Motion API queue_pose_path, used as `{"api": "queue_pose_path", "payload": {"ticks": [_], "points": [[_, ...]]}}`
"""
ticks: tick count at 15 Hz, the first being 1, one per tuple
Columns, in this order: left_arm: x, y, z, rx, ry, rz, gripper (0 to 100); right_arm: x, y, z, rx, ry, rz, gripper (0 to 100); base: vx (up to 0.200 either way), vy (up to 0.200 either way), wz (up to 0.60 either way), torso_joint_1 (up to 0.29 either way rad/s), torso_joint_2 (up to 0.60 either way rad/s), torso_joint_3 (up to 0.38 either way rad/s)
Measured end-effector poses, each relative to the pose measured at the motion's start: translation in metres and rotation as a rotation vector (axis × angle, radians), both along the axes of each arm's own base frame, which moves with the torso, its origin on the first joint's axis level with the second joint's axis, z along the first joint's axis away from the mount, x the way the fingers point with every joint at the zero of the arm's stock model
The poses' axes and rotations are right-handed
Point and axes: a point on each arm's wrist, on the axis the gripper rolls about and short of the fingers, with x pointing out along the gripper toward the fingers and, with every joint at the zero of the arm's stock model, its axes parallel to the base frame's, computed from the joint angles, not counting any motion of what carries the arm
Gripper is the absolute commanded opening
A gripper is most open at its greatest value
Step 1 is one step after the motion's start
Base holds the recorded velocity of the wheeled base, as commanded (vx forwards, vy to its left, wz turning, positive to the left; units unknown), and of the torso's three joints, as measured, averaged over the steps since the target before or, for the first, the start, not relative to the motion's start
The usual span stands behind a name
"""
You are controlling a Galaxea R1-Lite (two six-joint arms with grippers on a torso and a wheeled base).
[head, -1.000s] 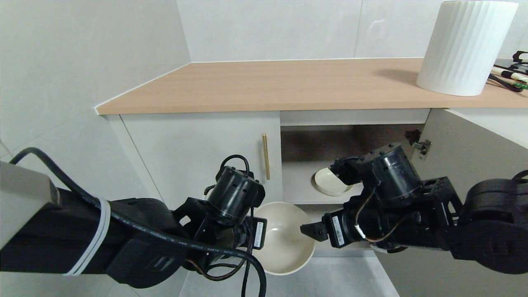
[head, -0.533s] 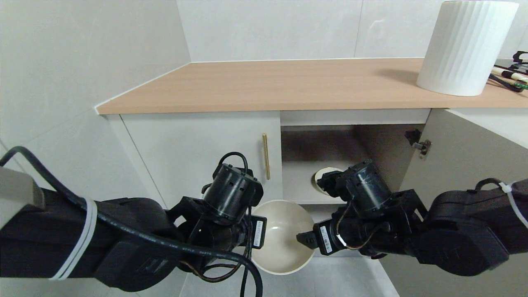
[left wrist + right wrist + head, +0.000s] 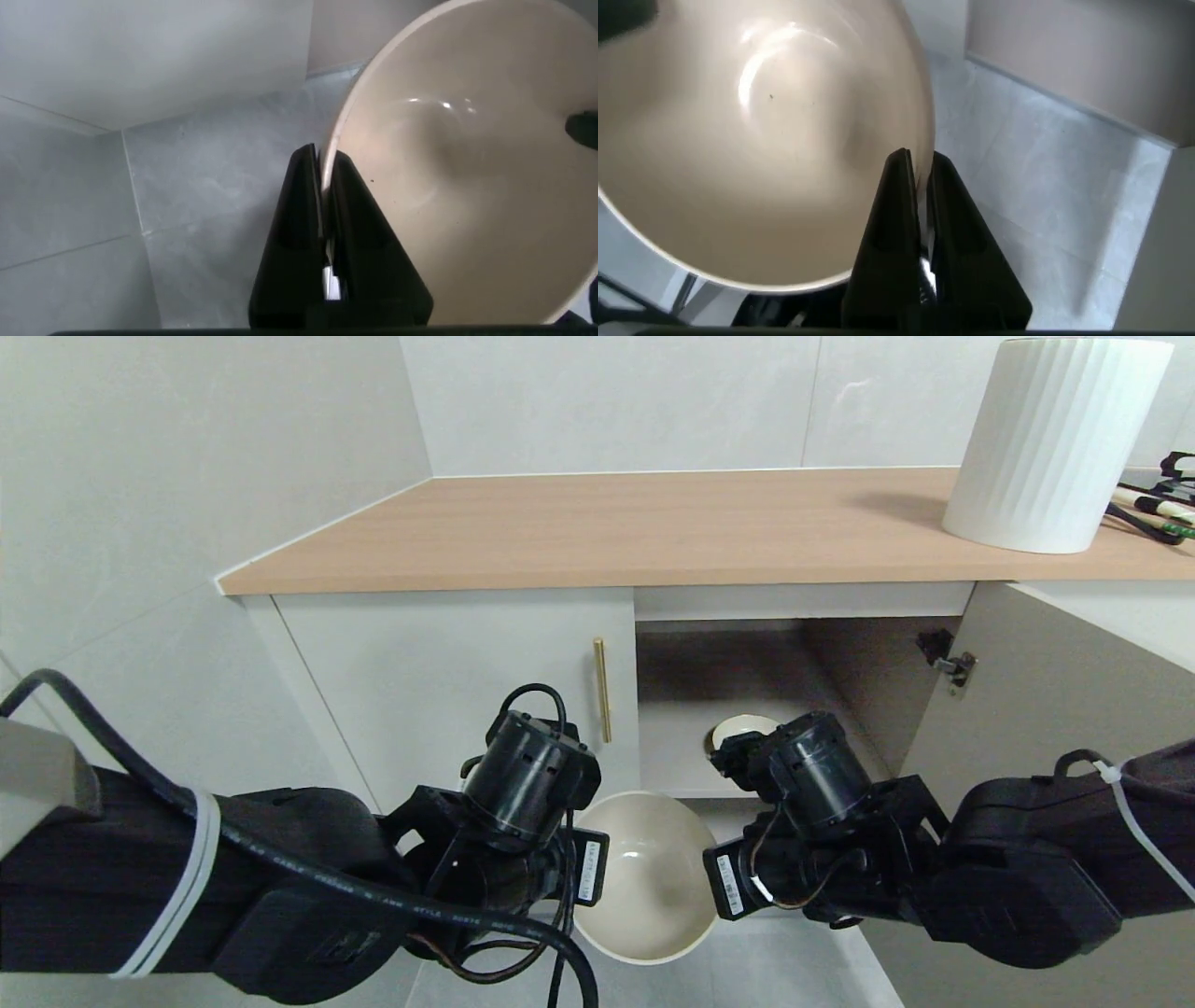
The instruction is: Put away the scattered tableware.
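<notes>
A cream bowl [image 3: 639, 882] hangs in front of the open cabinet [image 3: 756, 663], low between my two arms. My left gripper [image 3: 323, 177] is shut on the bowl's [image 3: 448, 168] left rim, one finger inside and one outside. On the opposite rim my right gripper [image 3: 920, 177] is shut on the bowl [image 3: 766, 140] in the same way. A small cream dish [image 3: 742, 728] lies on the cabinet shelf, partly hidden behind my right wrist.
The cabinet's right door [image 3: 1027, 709] stands open; the left door with a brass handle [image 3: 602, 691] is closed. On the wooden countertop [image 3: 607, 532] stand a white ribbed container [image 3: 1055, 439] and some utensils [image 3: 1158, 509] at the far right. Grey floor lies below.
My right arm has moved down, and its gripper has come onto the bowl's right rim. The left arm and bowl shifted only slightly.
</notes>
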Motion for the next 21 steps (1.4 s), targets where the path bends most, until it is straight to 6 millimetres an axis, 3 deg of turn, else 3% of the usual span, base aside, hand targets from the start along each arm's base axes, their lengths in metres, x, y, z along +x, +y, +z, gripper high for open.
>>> {"api": "queue_pose_path", "payload": {"ticks": [3,7,11,15,21], "points": [[0.0,0.001,0.001,-0.002,-0.005,0.004,100,0.0,0.0,-0.001,-0.01,0.0,-0.009,0,0.0,0.0,0.0,0.0,0.0,0.0],[0.0,0.003,0.007,-0.016,-0.019,0.009,100,0.018,-0.018,0.0,0.015,0.009,-0.119,0,0.0,0.0,0.0,0.0,0.0,0.0],[-0.002,0.007,0.017,-0.038,-0.04,0.016,100,0.062,-0.044,-0.005,0.084,0.028,-0.352,0,0.0,0.0,0.0,0.0,0.0,0.0],[-0.003,0.012,0.026,-0.06,-0.062,0.025,100,0.118,-0.07,-0.014,0.208,0.02,-0.67,0,0.0,0.0,0.0,0.0,0.0,0.0],[-0.004,0.013,0.028,-0.066,-0.068,0.026,100,0.173,-0.093,-0.028,0.296,-0.006,-0.83,0,0.0,0.0,0.0,0.0,0.0,0.0]]}}
